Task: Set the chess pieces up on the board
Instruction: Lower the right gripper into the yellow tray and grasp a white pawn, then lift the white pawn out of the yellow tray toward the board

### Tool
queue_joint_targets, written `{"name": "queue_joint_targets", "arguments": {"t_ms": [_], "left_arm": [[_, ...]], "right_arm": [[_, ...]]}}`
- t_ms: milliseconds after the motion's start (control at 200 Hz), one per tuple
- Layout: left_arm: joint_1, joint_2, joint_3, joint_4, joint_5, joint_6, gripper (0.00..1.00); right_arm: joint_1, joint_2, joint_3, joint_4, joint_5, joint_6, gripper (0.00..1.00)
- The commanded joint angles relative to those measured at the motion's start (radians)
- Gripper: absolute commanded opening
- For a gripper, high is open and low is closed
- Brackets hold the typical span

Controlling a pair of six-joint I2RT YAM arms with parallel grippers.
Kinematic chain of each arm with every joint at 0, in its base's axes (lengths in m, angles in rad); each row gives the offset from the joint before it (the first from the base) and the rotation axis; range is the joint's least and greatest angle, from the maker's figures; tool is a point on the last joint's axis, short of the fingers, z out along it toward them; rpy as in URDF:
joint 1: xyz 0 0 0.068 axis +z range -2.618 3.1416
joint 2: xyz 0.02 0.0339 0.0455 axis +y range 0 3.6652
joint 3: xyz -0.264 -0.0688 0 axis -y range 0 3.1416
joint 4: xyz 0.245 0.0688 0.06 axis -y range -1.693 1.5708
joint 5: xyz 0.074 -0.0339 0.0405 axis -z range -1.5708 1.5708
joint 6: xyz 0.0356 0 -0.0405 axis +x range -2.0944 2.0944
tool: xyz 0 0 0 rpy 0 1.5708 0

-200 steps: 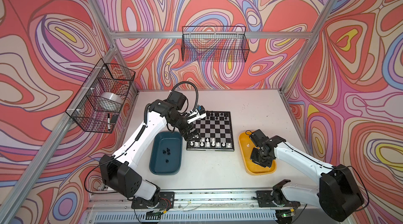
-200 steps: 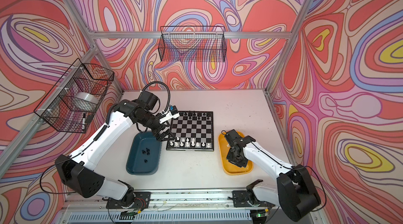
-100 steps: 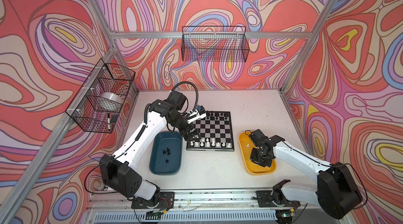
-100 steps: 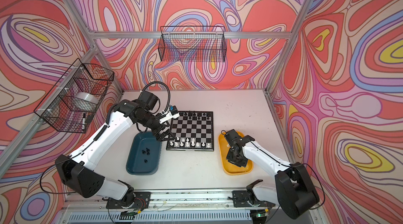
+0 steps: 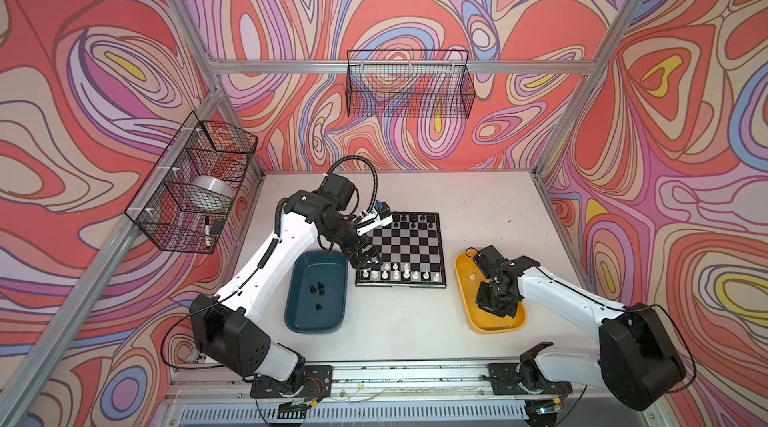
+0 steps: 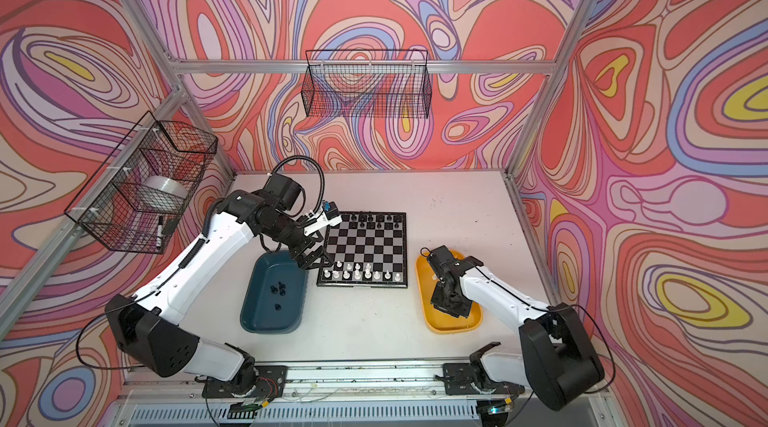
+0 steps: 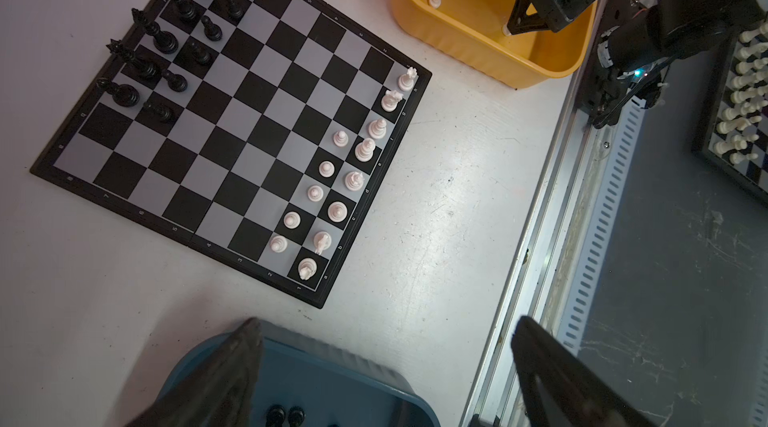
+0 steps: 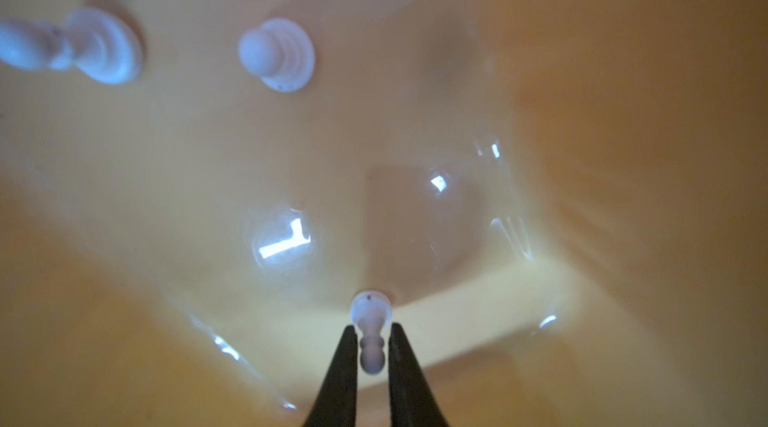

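The board (image 5: 405, 246) lies mid-table, with white chess pieces (image 5: 395, 275) on its near ranks and black ones (image 5: 411, 219) on its far ranks. My right gripper (image 8: 372, 329) reaches down into the yellow tray (image 5: 463, 275) and is part open around a small white pawn (image 8: 371, 312), one finger on each side of its neck. Two more white pieces (image 8: 276, 53) lie loose in that tray. My left gripper (image 5: 365, 261) hangs open and empty over the board's near-left corner, beside the teal tray (image 5: 299, 312), which holds a few black pieces (image 5: 319, 288).
Wire baskets hang on the back wall (image 5: 409, 88) and the left wall (image 5: 195, 184). An aluminium rail (image 5: 395, 371) runs along the table's front edge. In the left wrist view another chessboard with white pieces (image 7: 744, 113) shows below, beyond that edge.
The right gripper's fingers have closed in on the white pawn in the yellow tray. The left arm has stayed where it was, still open.
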Motion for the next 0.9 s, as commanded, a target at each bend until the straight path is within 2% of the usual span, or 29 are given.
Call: {"name": "queue_joint_targets", "arguments": {"t_ms": [0, 491, 896], "left_arm": [[-0.004, 0.0, -0.014, -0.012, -0.003, 0.002, 0.94], [-0.004, -0.003, -0.026, -0.007, -0.004, 0.003, 0.94], [-0.004, -0.005, -0.028, -0.004, -0.004, 0.002, 0.94]], "right_arm": [[-0.006, 0.014, 0.031, 0.008, 0.007, -0.018, 0.14], [-0.006, 0.023, 0.029, 0.008, 0.005, -0.021, 0.14], [-0.006, 0.032, 0.027, 0.015, 0.007, -0.022, 0.1]]}}
